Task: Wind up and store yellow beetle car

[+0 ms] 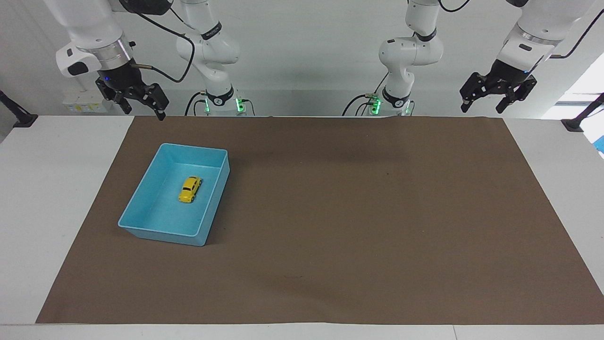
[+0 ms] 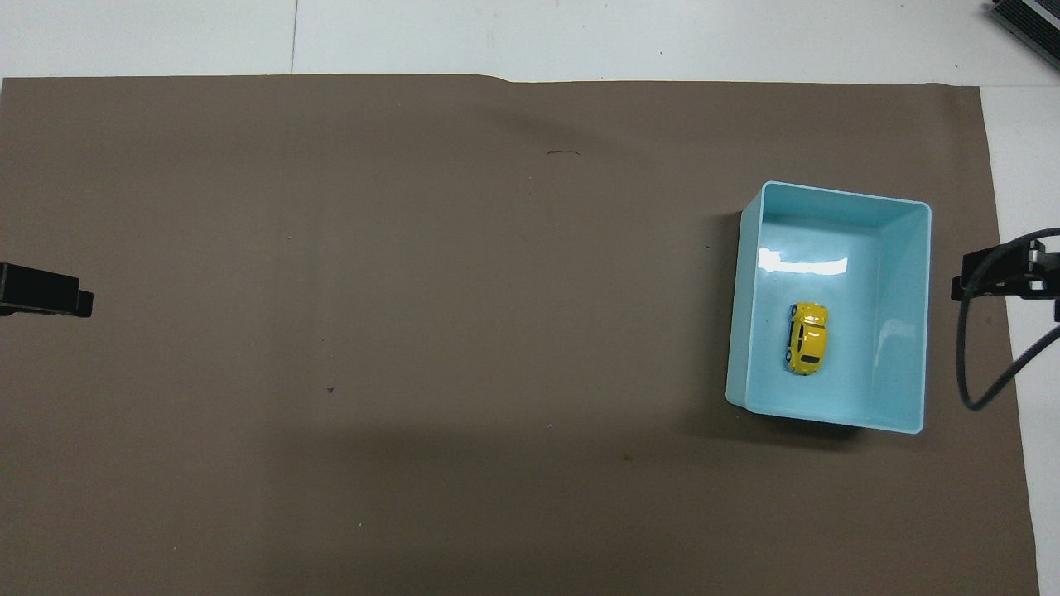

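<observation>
Yellow beetle car lying in the blue tray, both arms raised clear.

A brown mat (image 1: 330, 212) is spread over the white counter (image 1: 42, 189). In the facing view the right gripper (image 1: 137, 101) is held high at about 10 o'clock, over the mat's robot-side corner at the right arm's end, wrist angled down, jaws seen apart and empty. The left gripper (image 1: 498, 94) is parked high at about 2 o'clock, over the mat's corner at the left arm's end, jaws spread and empty. The blue tray (image 1: 141, 222) is set on the mat toward the right arm's end. The yellow beetle car (image 1: 190, 189) is seen on its wheels on the tray floor, well apart from both jaws, at roughly 5 o'clock from the right gripper.
</observation>
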You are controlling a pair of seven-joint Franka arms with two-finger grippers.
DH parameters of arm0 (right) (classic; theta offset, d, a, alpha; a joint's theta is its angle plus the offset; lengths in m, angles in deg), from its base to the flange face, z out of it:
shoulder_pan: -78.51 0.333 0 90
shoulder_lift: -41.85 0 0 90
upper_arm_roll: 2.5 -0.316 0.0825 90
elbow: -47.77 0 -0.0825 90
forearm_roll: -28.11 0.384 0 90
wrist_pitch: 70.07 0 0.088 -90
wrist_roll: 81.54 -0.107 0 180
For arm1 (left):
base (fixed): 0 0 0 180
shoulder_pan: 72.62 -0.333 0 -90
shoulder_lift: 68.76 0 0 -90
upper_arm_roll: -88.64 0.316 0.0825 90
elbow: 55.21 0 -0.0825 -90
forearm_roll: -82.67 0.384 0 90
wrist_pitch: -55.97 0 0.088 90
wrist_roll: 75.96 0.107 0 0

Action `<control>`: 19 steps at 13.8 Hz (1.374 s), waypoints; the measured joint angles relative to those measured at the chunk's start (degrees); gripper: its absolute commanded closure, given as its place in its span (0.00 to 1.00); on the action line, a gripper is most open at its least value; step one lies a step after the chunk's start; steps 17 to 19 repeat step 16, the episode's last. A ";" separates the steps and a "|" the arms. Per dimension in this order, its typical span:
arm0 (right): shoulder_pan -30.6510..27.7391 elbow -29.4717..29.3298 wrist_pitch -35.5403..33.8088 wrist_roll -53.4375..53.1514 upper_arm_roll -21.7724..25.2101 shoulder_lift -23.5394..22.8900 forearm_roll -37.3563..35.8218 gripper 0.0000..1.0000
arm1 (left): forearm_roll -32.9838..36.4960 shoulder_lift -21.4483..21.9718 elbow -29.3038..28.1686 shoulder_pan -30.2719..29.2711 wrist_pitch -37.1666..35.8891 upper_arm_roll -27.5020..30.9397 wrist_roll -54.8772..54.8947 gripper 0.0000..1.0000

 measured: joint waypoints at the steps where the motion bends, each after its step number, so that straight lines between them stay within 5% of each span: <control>1: 0.00 -0.13 0.00 0.00 0.00 0.00 0.00 0.00 | 0.00 0.00 0.00 0.00 0.00 0.00 0.00 0.00; 19: 0.02 -0.16 0.00 0.86 -0.01 0.00 0.00 0.00 | 0.00 0.00 0.00 0.00 -0.02 0.00 0.00 0.00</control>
